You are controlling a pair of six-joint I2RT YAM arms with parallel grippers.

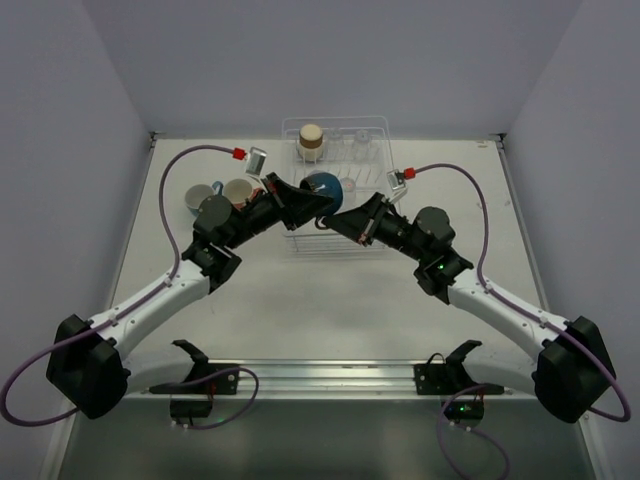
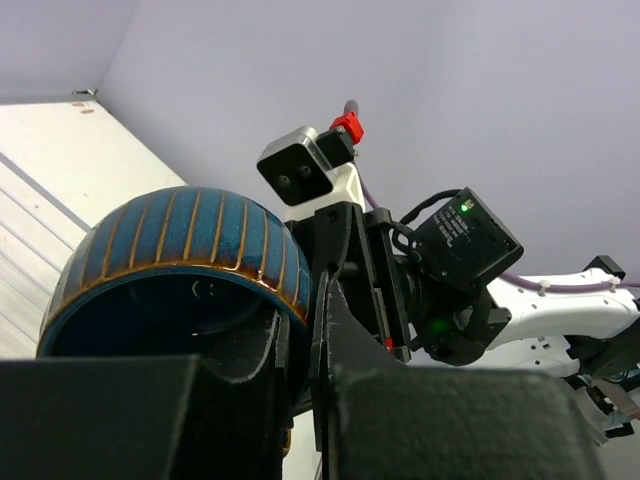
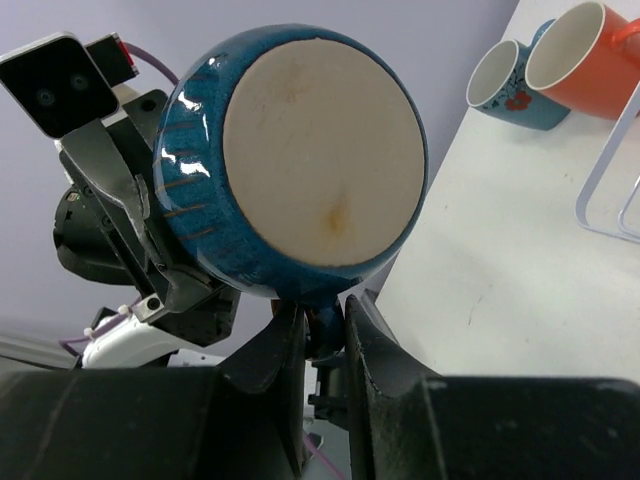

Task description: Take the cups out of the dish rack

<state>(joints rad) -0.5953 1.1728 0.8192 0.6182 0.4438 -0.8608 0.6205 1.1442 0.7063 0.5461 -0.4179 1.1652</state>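
While both arms meet over the dish rack [image 1: 372, 128], which sits at 12 o'clock on the worktop [image 1: 330, 300], the step in hand looks like a mid-air handover of one ribbed blue mug [image 1: 323, 186]. The mug lies on its side, raised above the rack's middle. Its mouth faces the left wrist camera and its base faces the right one.

The left end effector [image 2: 300, 340] is clamped on the mug's wall at the rim, one finger seemingly inside and one outside. The right end effector [image 3: 322, 345] is pinched shut on a blue piece under the body, most likely the handle.

The next move, I judge, calls for the right one to let go and back off toward 4 o'clock. The left arm can then carry the mug to 10 o'clock, where an orange mug [image 3: 590, 55] and a flowered blue mug [image 3: 510, 85] lie on the worktop. The rim grip is narrow, so a slow, level swing seems wise.

The mug is glossy glazed ceramic with vertical ribs and a brown line round the lip. Its flat base is bare cream with a faint stain. The rack is pale thin wire. A brown handleless cup [image 1: 311, 140] stands in its far left part and clear tumblers [image 1: 356, 150] are faintly visible beside it. The worktop is matte white.
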